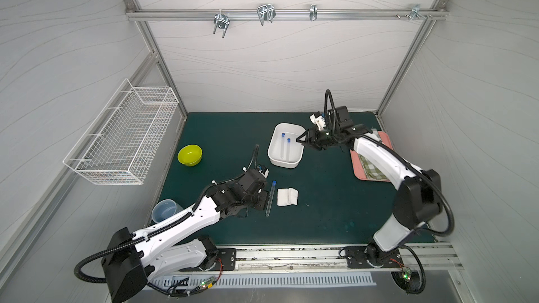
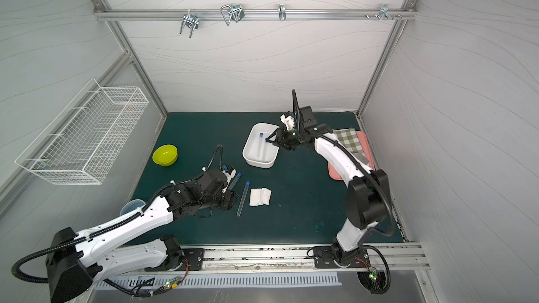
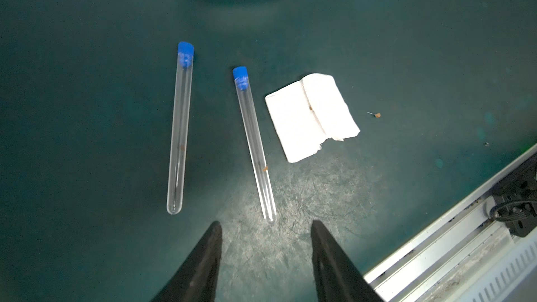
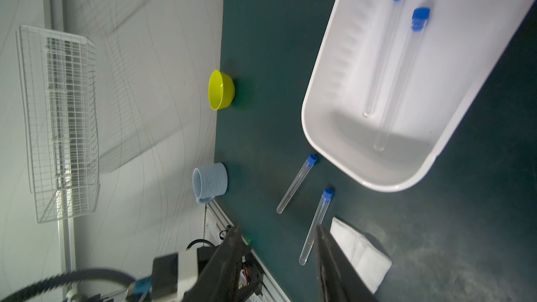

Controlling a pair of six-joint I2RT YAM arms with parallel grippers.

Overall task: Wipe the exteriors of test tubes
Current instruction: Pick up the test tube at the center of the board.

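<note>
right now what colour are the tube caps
Blue; test tube caps show best in the left wrist view.

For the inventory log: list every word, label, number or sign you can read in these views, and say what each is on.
No text can be read anywhere.
Tubes: clear glass with blue caps, no labels.
Tub, cloth, bowl: blank.
Cup: any markings are too blurred to tell.

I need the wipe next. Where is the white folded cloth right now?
In both top views the white folded cloth lies flat on the green mat, front centre, beside a capped test tube near the open left gripper.
</note>
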